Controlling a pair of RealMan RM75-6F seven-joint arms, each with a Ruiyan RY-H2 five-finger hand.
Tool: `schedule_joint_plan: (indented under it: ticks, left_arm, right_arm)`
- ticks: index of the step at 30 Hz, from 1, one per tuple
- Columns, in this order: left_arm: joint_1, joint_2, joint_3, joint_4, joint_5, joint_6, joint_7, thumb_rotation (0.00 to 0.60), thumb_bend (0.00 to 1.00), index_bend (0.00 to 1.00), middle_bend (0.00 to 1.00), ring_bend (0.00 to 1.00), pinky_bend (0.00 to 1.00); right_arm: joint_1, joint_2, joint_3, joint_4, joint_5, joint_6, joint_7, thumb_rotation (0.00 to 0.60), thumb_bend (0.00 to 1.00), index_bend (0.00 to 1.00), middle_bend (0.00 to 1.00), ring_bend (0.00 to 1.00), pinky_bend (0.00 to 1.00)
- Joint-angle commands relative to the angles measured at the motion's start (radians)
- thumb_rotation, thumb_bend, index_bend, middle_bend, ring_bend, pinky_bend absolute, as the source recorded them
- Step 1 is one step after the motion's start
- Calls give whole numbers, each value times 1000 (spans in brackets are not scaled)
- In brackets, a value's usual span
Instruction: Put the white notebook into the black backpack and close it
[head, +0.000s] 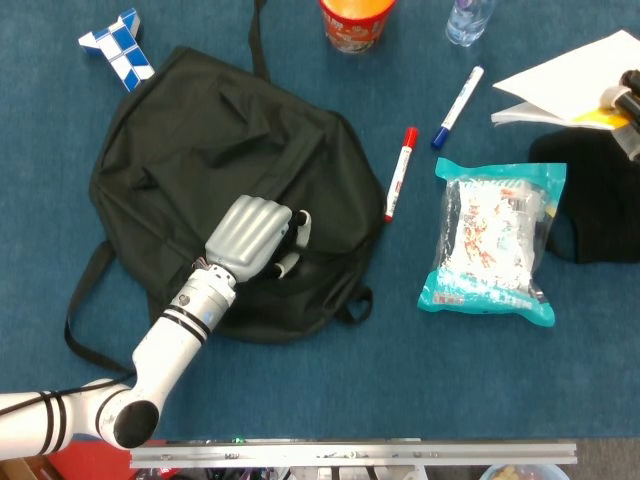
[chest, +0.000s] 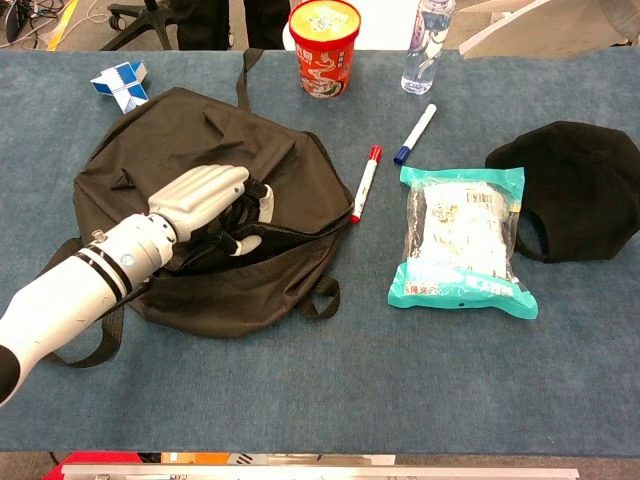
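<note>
The black backpack (head: 220, 150) lies flat on the blue table, left of centre, also in the chest view (chest: 190, 150). My left hand (head: 255, 235) rests on its lower front, and its fingers (chest: 250, 205) curl over the edge of the zipper opening and grip the flap, which gapes slightly. The white notebook (head: 565, 75) hovers at the far right, and its edge shows in the chest view (chest: 520, 25). My right hand (head: 628, 95) holds it at the frame's edge, mostly cut off.
A red marker (head: 400, 172) and a blue marker (head: 458, 105) lie right of the backpack, next to a teal snack bag (head: 492, 240) and a black cloth (head: 595, 200). At the back stand a red cup (head: 355, 20), a bottle (head: 470, 18) and a blue-white puzzle (head: 120, 45).
</note>
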Motion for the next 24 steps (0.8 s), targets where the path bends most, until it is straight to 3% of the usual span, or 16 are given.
schedule_joint_plan:
  ticks: [1, 9, 24]
  left_arm:
    - [13, -7, -7, 2, 28, 35, -48, 600, 379, 747, 870, 792, 976]
    - [49, 7, -60, -15, 103, 137, -264, 600, 385, 767, 890, 818, 1000]
    - [51, 203, -190, -266, -77, 72, -411, 600, 385, 749, 861, 808, 1000]
  right_arm:
    - [-3, 3, -5, -7, -3, 1, 4, 600, 510, 879, 673, 532, 638]
    - [-17, 19, -31, -36, -53, 37, 21, 600, 510, 880, 680, 542, 647]
    - [7, -12, -119, -69, -250, 48, -6, 600, 510, 887, 691, 556, 659]
